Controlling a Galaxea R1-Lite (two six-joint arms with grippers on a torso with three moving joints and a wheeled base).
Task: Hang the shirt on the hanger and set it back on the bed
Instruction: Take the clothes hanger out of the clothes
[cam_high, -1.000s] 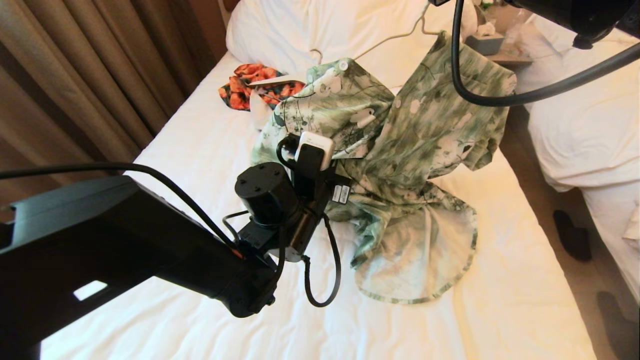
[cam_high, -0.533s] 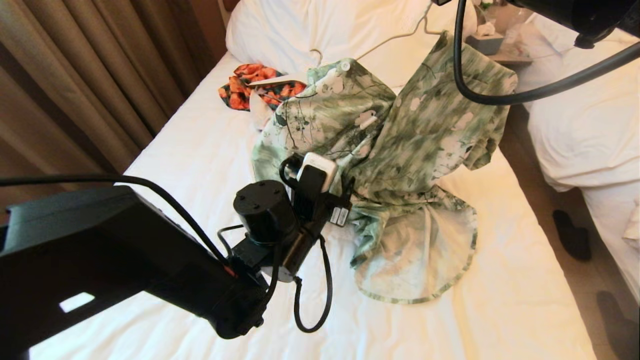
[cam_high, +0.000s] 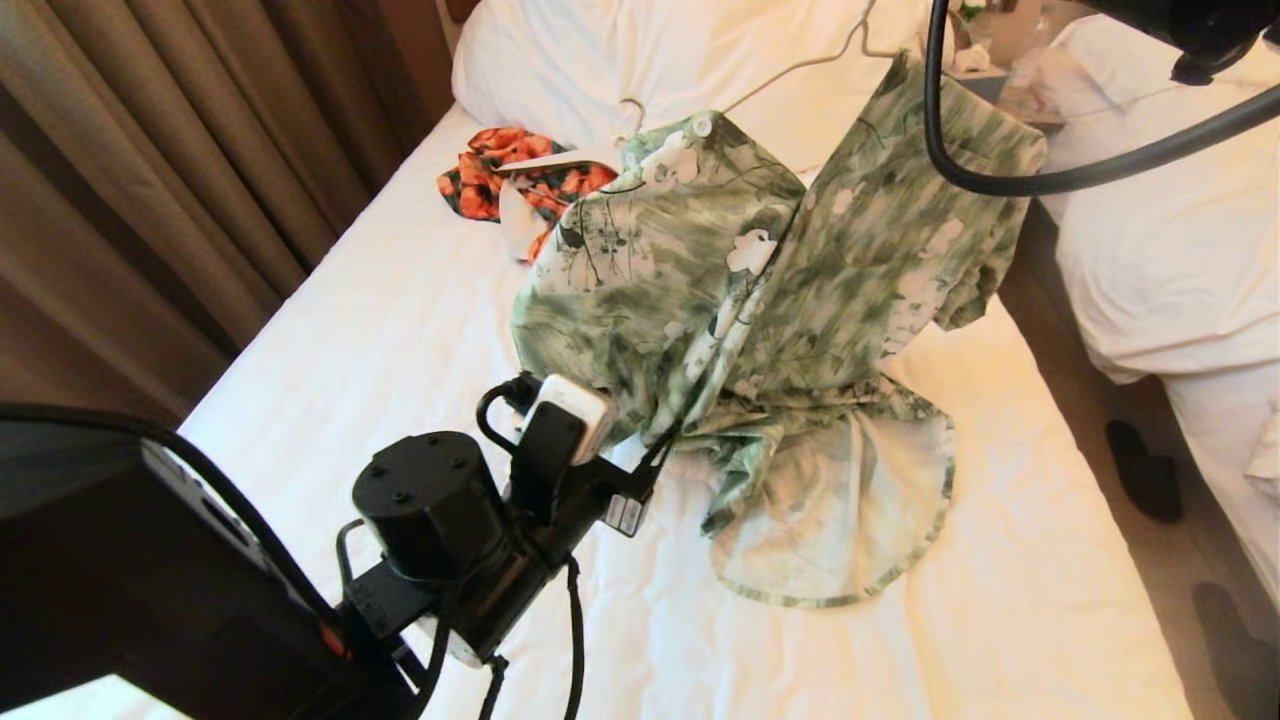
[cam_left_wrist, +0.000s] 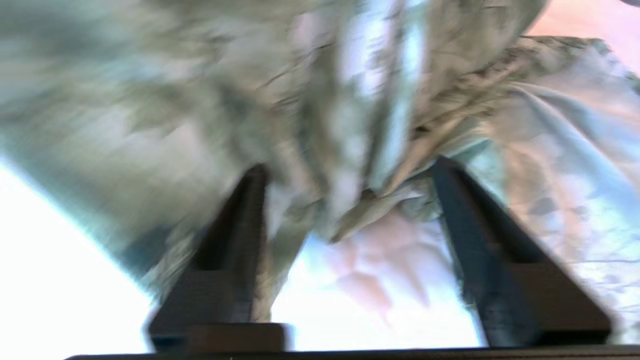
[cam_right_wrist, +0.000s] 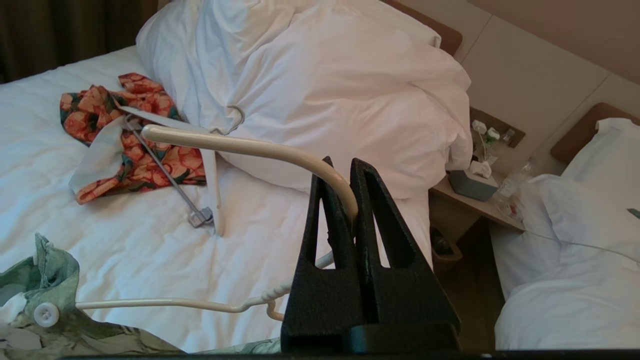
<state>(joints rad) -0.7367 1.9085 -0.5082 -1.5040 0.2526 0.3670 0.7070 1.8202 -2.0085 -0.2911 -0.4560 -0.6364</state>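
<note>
The green and white flowered shirt (cam_high: 700, 270) hangs from the thin cream hanger (cam_high: 800, 68) above the bed (cam_high: 400, 330), its hem trailing on the sheet. My right gripper (cam_right_wrist: 342, 165) is shut on the hanger's curved hook (cam_right_wrist: 240, 145), high at the back right and out of the head view. One hanger arm (cam_right_wrist: 150, 302) runs into the shirt's buttoned collar (cam_right_wrist: 50, 300). My left gripper (cam_high: 655, 450) is at the shirt's lower left edge. Its fingers (cam_left_wrist: 250, 215) stand wide open, with loose shirt fabric (cam_left_wrist: 300, 75) hanging over and between them.
The orange-and-black garment with a thicker white clip hanger (cam_high: 500, 175) lies by the big pillow (cam_high: 650, 50). Brown curtains (cam_high: 150, 150) run along the left. A second bed (cam_high: 1150, 250) is at the right, with a nightstand and tissue box (cam_right_wrist: 472, 182) between and a dark slipper (cam_high: 1145, 470) on the floor.
My left arm has drawn back towards the near left, down along the shirt to its lower edge. The shirt's left front now hangs fuller, and the hanger sits slightly higher.
</note>
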